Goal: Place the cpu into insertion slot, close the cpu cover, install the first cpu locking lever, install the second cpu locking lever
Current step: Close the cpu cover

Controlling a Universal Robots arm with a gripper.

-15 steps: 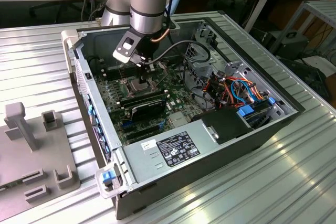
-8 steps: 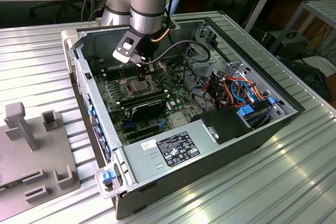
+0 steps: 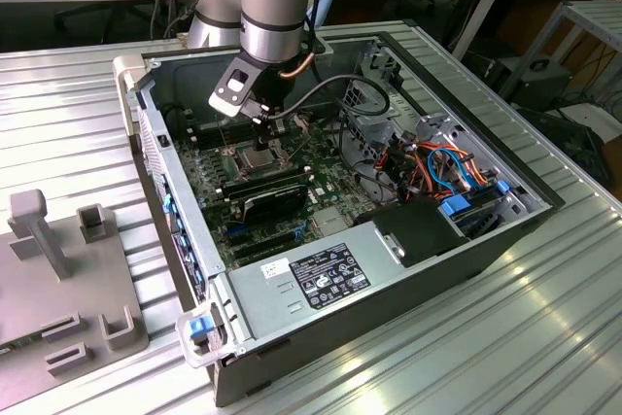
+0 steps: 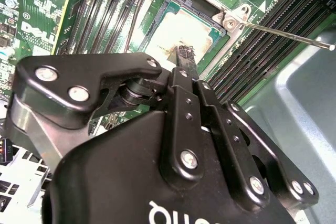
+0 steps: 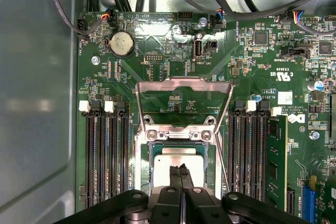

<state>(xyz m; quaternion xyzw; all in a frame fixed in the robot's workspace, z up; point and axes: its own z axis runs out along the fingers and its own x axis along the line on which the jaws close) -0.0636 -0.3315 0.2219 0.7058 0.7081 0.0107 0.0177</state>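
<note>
Poising my jaws, shut and empty, just above the cpu [image 5: 178, 156], I should touch lightly, keeping it flat in the insertion slot [image 5: 152, 169].

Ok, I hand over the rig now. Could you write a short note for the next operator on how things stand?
The gripper: jaws shut, holding nothing, tips right at the top of the cpu; contact cannot be told.
The cpu lies in the insertion slot.
The cpu cover stands open, swung back from the slot.
A thin lever rod sticks out free beside the slot.
Done: cpu placed. Left: close the cover, install both locking levers.
</note>
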